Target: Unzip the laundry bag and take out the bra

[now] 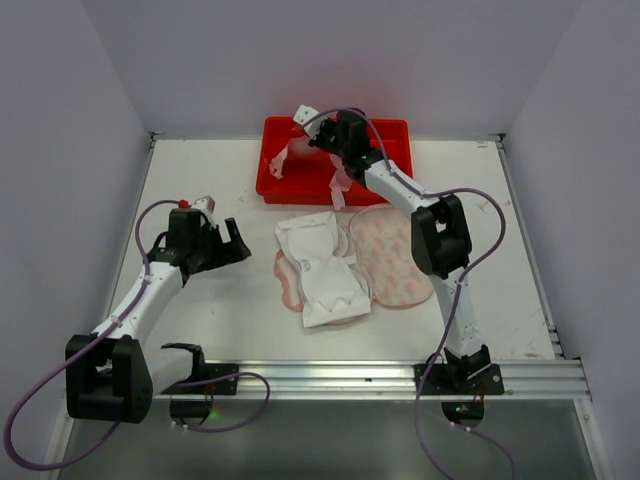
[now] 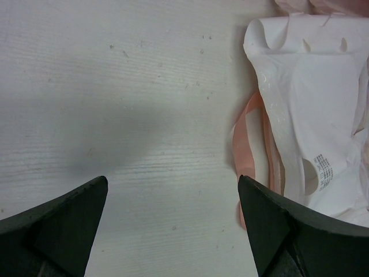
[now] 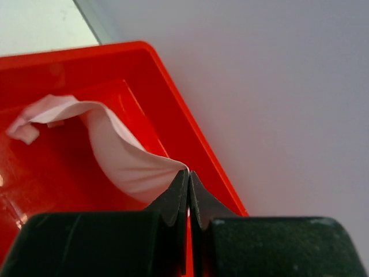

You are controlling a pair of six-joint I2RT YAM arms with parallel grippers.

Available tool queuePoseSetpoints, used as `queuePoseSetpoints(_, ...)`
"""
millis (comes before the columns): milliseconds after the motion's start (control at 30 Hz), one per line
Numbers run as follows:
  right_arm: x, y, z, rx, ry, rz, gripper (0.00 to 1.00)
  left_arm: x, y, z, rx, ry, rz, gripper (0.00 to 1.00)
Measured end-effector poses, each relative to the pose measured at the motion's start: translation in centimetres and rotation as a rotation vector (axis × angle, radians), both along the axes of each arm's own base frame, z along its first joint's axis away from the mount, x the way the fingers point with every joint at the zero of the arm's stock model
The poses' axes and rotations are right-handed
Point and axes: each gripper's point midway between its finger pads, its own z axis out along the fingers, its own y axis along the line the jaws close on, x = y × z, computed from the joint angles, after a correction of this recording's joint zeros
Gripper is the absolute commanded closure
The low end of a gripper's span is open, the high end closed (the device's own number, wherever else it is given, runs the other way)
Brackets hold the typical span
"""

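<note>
My right pincer [image 3: 188,180] is closed tight on one edge of the bra [image 3: 118,151], and I see the pale pink fabric hanging from it over the red tray [image 3: 69,63] at the far side of the tabletop [image 1: 200,320]. The laundry bag [image 1: 395,262] lies open and flat at the middle, its white lining [image 1: 322,268] turned upward, near the tray but apart from the bra. My left pincer [image 2: 173,180] stands wide apart and holds nothing, low over the bare tabletop, just left of the bag's pink zip rim [image 2: 249,151]
</note>
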Motion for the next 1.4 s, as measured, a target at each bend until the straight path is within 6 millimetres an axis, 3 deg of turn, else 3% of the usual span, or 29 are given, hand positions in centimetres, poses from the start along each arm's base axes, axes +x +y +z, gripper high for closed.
queuePoseSetpoints(100,0.7,0.0,-2.0,-0.027,-0.015,-0.006,1.00,0.0,0.1,0.0,0.002,0.000,0.002,0.02)
queuePoseSetpoints(200,1.4,-0.6,-2.0,-0.039,-0.047,-0.026,1.00,0.0,0.1,-0.1,0.003,0.002,0.002,0.02)
queuePoseSetpoints(433,3.3,-2.4,2.6,-0.070,-0.216,-0.053,1.00,0.0,0.1,-0.2,0.004,0.007,0.003,0.02)
queuePoseSetpoints(667,3.4,-3.7,5.9,-0.137,-0.356,-0.069,1.00,0.0,0.1,-0.2,0.006,0.007,0.005,0.02)
queuePoseSetpoints(800,2.6,-3.9,4.0,-0.173,-0.334,-0.056,1.00,0.0,0.1,-0.2,0.007,0.007,0.005,0.02)
queuePoseSetpoints(933,1.6,-3.5,-0.8,-0.214,-0.247,-0.032,0.97,0.0,0.1,-0.2,0.007,0.007,0.005,0.02)
queuePoseSetpoints(1000,0.7,-3.1,-3.4,-0.233,-0.186,-0.013,0.92,0.0,0.1,-0.2,0.006,0.007,0.005,0.02)
queuePoseSetpoints(1133,-1.3,-1.8,-7.1,-0.245,-0.078,0.024,0.59,0.0,0.1,-0.2,0.006,0.007,0.005,0.02)
queuePoseSetpoints(1200,-2.1,-1.2,-8.0,-0.234,-0.030,0.033,0.51,0.0,0.1,-0.2,0.006,0.007,0.005,0.02)
queuePoseSetpoints(1300,-3.6,-0.7,-7.8,-0.183,0.062,0.026,0.34,0.0,0.1,-0.2,0.006,0.006,0.005,0.02)
queuePoseSetpoints(1400,-5.3,-0.9,-3.8,-0.074,0.123,-0.010,0.22,0.0,0.1,-0.1,0.005,0.004,0.005,0.02)
